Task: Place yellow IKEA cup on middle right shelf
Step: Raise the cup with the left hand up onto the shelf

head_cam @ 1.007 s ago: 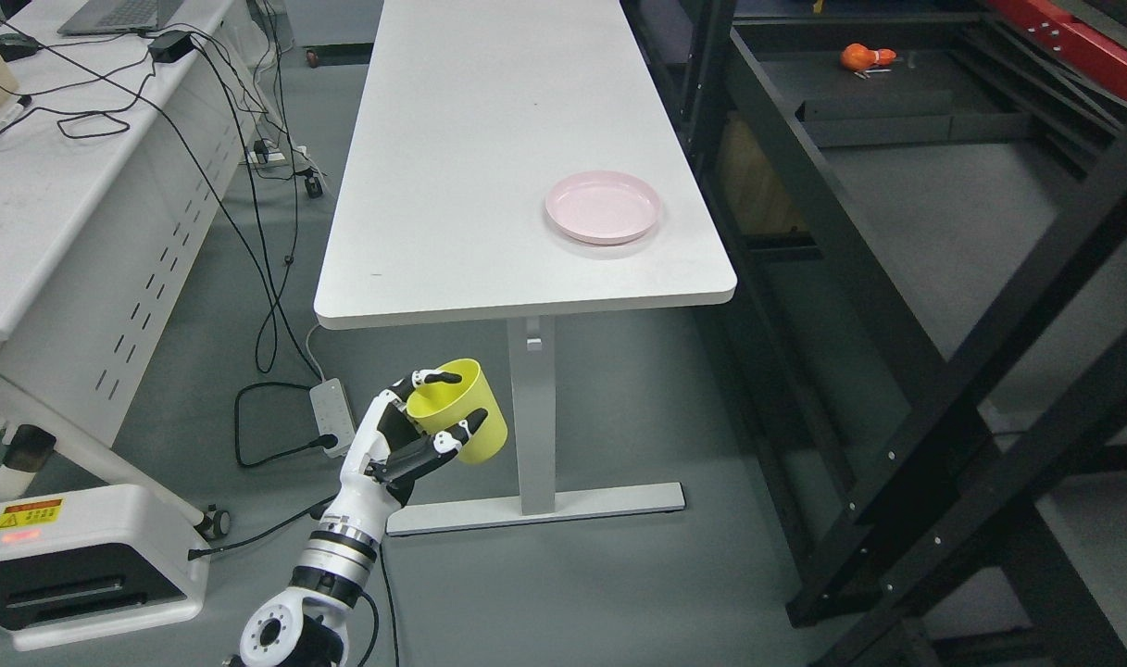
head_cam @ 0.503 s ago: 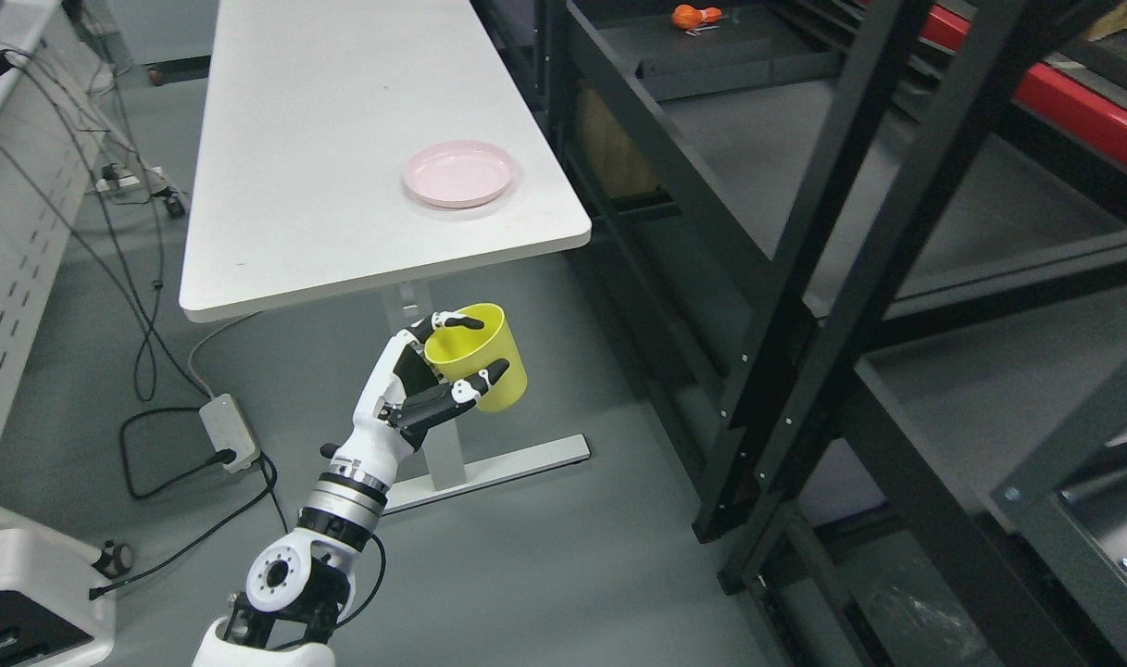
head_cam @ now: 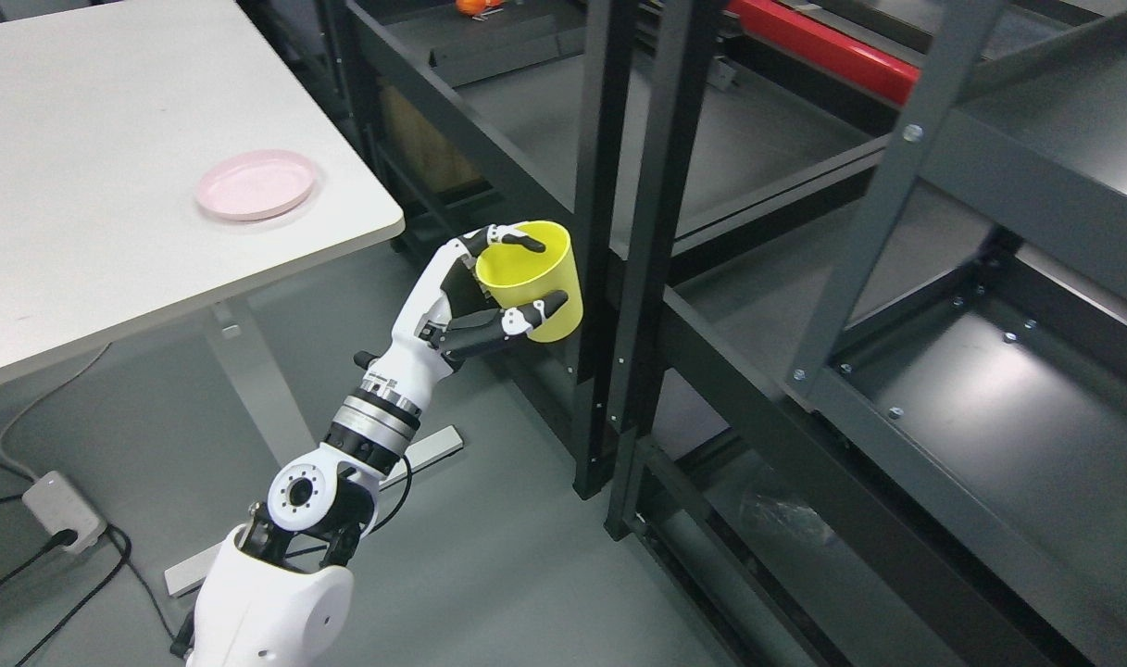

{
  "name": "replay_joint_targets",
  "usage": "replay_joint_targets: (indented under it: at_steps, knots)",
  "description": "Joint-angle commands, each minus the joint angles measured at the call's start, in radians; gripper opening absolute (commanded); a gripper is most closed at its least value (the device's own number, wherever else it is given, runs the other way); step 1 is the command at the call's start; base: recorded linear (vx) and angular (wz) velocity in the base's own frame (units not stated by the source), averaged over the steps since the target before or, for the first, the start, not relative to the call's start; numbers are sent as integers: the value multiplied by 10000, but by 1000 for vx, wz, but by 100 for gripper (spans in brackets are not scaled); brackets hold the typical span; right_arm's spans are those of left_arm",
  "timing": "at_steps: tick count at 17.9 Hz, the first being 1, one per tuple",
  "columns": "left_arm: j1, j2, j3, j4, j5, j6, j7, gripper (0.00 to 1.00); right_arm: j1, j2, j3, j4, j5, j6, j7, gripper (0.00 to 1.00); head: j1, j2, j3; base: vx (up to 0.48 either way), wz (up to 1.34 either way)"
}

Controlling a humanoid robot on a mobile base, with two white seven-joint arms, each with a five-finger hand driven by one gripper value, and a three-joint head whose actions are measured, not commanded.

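Observation:
My left hand (head_cam: 503, 287) is shut on the yellow cup (head_cam: 533, 280), fingers wrapped around its wall. The cup is upright with its mouth up, held in the air above the floor. It sits just left of the black uprights (head_cam: 637, 232) of the dark metal shelf rack (head_cam: 757, 185). A grey shelf (head_cam: 989, 408) lies to the lower right, another (head_cam: 748, 130) behind the uprights. The right arm does not show.
A white table (head_cam: 81, 185) at the upper left carries a pink plate (head_cam: 256, 183). An orange object (head_cam: 478, 6) lies on a far shelf at the top edge. A power strip (head_cam: 58, 509) and cables lie on the floor at the lower left.
The whole view has swung right, so the table slid left and the shelf rack fills the picture. The left hand has risen and reached further toward the rack with the cup.

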Motion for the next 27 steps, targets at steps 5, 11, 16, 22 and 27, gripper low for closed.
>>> replay_joint_targets:
  at_steps: [5, 11, 16, 22, 27]
  knots:
    - [-620, -28, -3173, -876, 6, 65, 59, 2, 137, -175, 169, 0, -245, 8, -8, 99, 0, 0, 0, -57, -522]
    - [-681, -43, -4308, -1567, 6, 49, 59, 2, 137, -175, 169, 0, -245, 8, -8, 99, 0, 0, 0, -56, -517]
    - [-1492, -548, -4721, -1628, 22, 49, 28, 2, 137, -175, 169, 0, -245, 8, -8, 99, 0, 0, 0, -42, -382]
    - [-2827, -835, -4862, -1629, 52, -165, 28, 2, 137, -175, 169, 0, -245, 8, -8, 99, 0, 0, 0, -10, -120]
    - [-3947, -835, -4648, -1629, 160, -303, 43, 1, 137, -175, 169, 0, -245, 8, -8, 99, 0, 0, 0, 6, -150]
